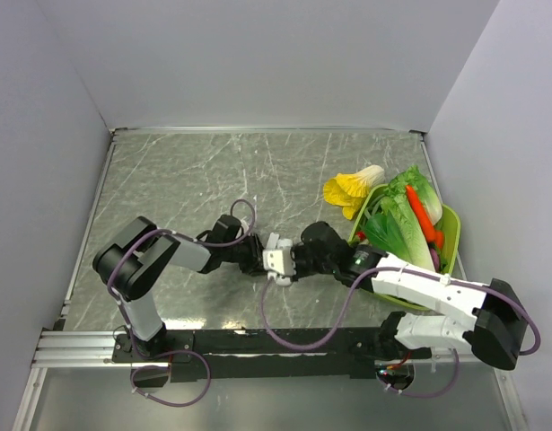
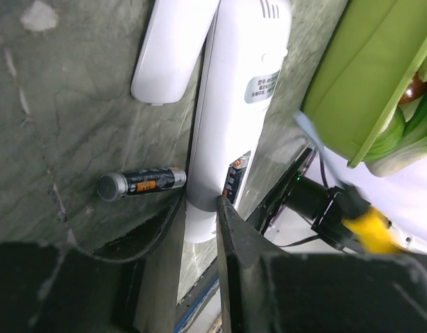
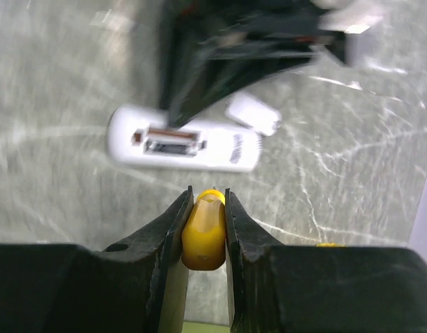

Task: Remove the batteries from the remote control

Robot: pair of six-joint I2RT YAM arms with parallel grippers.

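Where battery [image 2: 140, 184] abuts remote [image 2: 237, 90] edge, cover [image 2: 173, 48] nearby

**Remote between the two grippers, basket at the right**

The remote control [image 1: 277, 259] lies on the table [image 1: 186, 180] near its middle, with the left gripper [image 1: 260, 258] on its left and the right gripper [image 1: 298, 261] on its right. The left gripper's fingertips are above the remote's edge, near its recess. One of the batteries [image 2: 140, 184] lies on the table crosswise to the remote, its end touching the remote's side. The other [image 2: 234, 178] sits in the remote's recess. A cover plate [image 2: 173, 48] lies alongside the remote, on the loose battery's side. A stick-like tool [image 3: 204, 229] sits between the right gripper's fingers, near the remote but apart from it. A basket [image 1: 453, 235] stands at the table's right with vegetables [image 1: 410, 215] in it. One leafy vegetable [image 1: 352, 187] lies just beside its far left corner.
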